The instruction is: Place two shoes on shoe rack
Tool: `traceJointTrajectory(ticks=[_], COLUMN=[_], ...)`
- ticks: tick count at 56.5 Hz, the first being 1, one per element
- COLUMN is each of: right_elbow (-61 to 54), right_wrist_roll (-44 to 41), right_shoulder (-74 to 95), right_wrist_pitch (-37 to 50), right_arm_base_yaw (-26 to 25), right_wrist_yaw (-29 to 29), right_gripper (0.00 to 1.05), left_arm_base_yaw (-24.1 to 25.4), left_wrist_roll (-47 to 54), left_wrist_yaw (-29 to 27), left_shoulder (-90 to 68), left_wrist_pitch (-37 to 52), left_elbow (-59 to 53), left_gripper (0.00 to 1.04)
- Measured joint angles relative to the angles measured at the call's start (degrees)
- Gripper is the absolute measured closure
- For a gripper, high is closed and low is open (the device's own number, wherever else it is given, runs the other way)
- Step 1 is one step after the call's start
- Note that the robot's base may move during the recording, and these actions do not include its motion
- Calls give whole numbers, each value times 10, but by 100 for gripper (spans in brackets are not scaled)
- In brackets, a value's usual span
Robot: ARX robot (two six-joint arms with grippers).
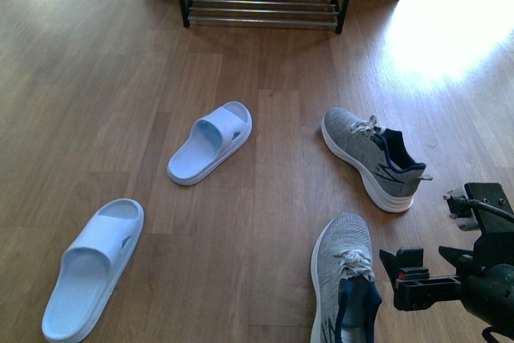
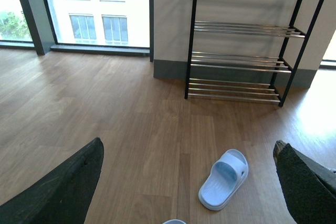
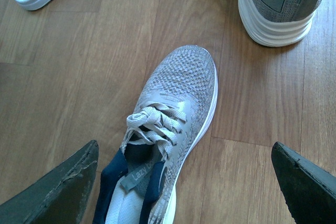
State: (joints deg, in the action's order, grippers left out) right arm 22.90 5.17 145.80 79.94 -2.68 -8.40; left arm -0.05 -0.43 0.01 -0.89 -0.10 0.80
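Hovering our right gripper (image 3: 184,182), jaws wide apart, close to the nearer sneaker (image 3: 173,108) on the floor (image 3: 63,77), we judge it light and soft (grip the firmer heel collar); left gripper (image 2: 189,182) gapes too, empty.

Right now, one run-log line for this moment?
left gripper: open, empty | right gripper: open, facing near grey knit white-soled sneaker | far grey sneaker: on floor | black-framed chrome-bar shoe rack: no shoes
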Motion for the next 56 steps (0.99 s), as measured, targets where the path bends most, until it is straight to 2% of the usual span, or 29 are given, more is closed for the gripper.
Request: traceJointTrajectory(ticks=[10, 13, 17, 23, 30, 32, 45, 52, 56], right_elbow=[-2, -29, -52, 24, 122, 133, 179, 181, 169], right_wrist_roll=[1, 18, 24, 10, -15, -20, -97, -112, -114], right_shoulder=[-2, -47, -136, -173, -75, -56, 41, 74, 80], right_wrist_pitch=[0, -18, -56, -118, -212, -215, -279, -306, -313], right_arm_base_yaw=[0, 1, 1, -3, 2, 0, -30, -38, -40], right_wrist_yaw=[2, 47, 77, 120, 125, 131, 118, 90, 49], right_gripper=[9, 9, 9, 9, 9, 9, 9, 9, 9], left_arm_base_yaw=[0, 0, 0, 0, 0, 0, 0, 0, 0], left_wrist_roll=[0, 0, 0, 0, 0, 0, 0, 0, 0], left_wrist_yaw=[0, 0, 0, 0, 0, 0, 0, 0, 0], left_shoulder=[0, 0, 0, 0, 0, 0, 0, 0, 0], left_wrist_pitch=[0, 0, 0, 0, 0, 0, 0, 0, 0], left_elbow=[0, 0, 0, 0, 0, 0, 0, 0, 0], left_gripper=[9, 9, 9, 9, 9, 9, 9, 9, 9])
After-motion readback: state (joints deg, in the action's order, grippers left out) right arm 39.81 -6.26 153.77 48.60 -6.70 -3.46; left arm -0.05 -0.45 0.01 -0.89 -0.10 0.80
